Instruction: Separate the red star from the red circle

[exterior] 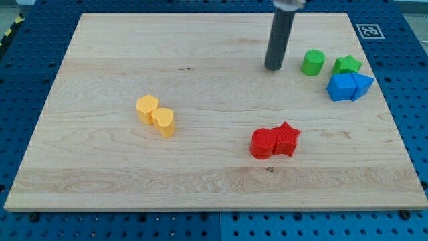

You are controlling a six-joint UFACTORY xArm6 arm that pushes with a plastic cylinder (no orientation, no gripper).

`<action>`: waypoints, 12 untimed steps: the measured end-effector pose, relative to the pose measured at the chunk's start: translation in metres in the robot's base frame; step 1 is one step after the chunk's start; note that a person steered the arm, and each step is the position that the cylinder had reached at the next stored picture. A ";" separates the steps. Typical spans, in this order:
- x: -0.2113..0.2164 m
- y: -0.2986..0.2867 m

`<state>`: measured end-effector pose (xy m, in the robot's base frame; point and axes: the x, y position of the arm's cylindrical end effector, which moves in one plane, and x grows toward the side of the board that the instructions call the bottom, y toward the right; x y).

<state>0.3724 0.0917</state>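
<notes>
- No jaws on this rig, so nothing to call wide, narrow or holding: the arm ends in a plain dark rod, and my tip (273,68) rests on the wooden board (200,60) w/ nothing touching it.
- Task things: red circle (263,144) and red star (287,138) sit pressed together, circle on the view's left, star on the view's right. Pair lies well below my tip toward the view's bottom, star a bit to the right of straight under it.
- Step in hand, as I judge it: approach only. Pair not yet split, no contact made.
- Next move calls for: bring tip down-view to the seam btw. the two reds, or to the star's left flank, then push the star off to the view's right; or shove the circle left instead. Seam is tight, so aim matters. A hit on the middle would likely move both as one.
- Other stuff: green cylinder (312,62) just right of my tip, green star (347,65) further right, two blue blocks (349,87) below those, touching each other. Two yellow blocks (156,114), also touching, well off to the view's left of tip.
- Path from tip to the reds looks free of blocks.
</notes>
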 end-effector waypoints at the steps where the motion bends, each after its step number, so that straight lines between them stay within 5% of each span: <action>1: 0.043 -0.049; 5: 0.217 -0.071; 12: 0.130 0.049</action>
<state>0.5024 0.1403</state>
